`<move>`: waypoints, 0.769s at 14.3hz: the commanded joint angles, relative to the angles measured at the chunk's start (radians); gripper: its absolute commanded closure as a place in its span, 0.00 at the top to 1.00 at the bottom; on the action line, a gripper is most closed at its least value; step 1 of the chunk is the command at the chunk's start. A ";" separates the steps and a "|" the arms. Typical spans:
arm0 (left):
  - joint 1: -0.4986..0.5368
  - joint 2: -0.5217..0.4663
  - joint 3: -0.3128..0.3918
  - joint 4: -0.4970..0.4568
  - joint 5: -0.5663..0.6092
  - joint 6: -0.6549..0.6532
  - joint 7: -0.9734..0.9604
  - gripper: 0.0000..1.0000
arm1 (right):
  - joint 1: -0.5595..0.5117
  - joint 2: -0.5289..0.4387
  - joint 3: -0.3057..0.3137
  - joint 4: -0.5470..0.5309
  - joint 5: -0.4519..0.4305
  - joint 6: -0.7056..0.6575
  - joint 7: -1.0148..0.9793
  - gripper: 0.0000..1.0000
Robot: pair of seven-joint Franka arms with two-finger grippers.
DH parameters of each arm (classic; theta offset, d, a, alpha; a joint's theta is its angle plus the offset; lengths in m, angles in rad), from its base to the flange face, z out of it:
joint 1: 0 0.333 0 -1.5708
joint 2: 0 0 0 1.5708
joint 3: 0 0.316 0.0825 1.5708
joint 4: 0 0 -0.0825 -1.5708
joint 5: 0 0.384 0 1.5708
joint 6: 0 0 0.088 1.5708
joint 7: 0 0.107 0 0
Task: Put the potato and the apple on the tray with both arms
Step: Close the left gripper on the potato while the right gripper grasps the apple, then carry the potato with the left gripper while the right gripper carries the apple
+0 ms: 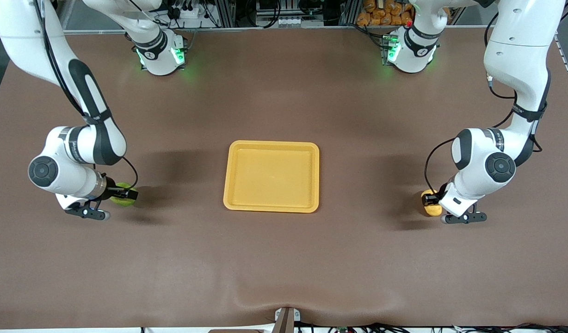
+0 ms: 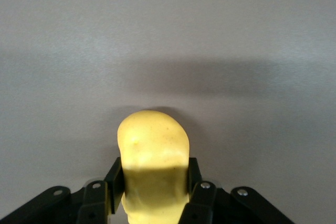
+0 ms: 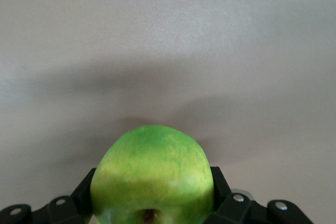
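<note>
1. sitting dead centre on the brown table (image 1: pixel 284 259) is the tray (image 1: pixel 271 203), yellow-orange, shallow, rounded corners. nothing in it yet, just bare plastic.
2. count: one tray, one apple, one potato, two arms, two grippers.
3. apple (image 1: pixel 122 194) is down toward the right arm's end of the table, well apart from the tray. the right gripper (image 1: pixel 125 194) is clamped on it, one finger (image 3: pixel 84 192) pressed on each side in the right wrist view, where the apple (image 3: pixel 152 174) fills the lower middle with its stem dimple facing the camera.
4. potato (image 1: pixel 433 208) is toward the left arm's end, also well apart from the tray. the left gripper (image 1: pixel 429 200) is squeezed onto it, and the left wrist view shows the potato (image 2: pixel 153 166) pinched between both fingers (image 2: pixel 114 182) with its rounded end poking out past them.
5. can't tell from these shots whether either one is resting on the table or lifted just off it.
6. between each item and the tray it's only bare brown table, nothing standing in the way. some cables and clutter along the table edge by the arm bases.
</note>
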 commanded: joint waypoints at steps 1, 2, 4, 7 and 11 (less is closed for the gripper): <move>0.001 -0.053 -0.033 -0.001 -0.017 -0.078 -0.006 0.12 | 0.051 -0.073 0.012 -0.019 0.014 -0.051 0.215 0.09; 0.001 -0.071 -0.048 -0.001 -0.019 -0.101 -0.007 0.10 | 0.089 -0.082 0.012 -0.015 0.014 -0.066 0.304 0.09; 0.001 -0.099 -0.068 0.000 -0.017 -0.152 0.010 0.10 | 0.163 -0.082 0.010 0.036 0.014 -0.149 0.552 0.00; 0.001 -0.139 -0.108 0.000 -0.013 -0.199 0.006 0.10 | 0.255 -0.076 0.015 0.103 0.066 -0.189 0.811 0.00; 0.001 -0.156 -0.189 0.023 -0.005 -0.258 0.003 0.07 | 0.298 -0.074 0.016 0.126 0.273 -0.190 0.948 0.00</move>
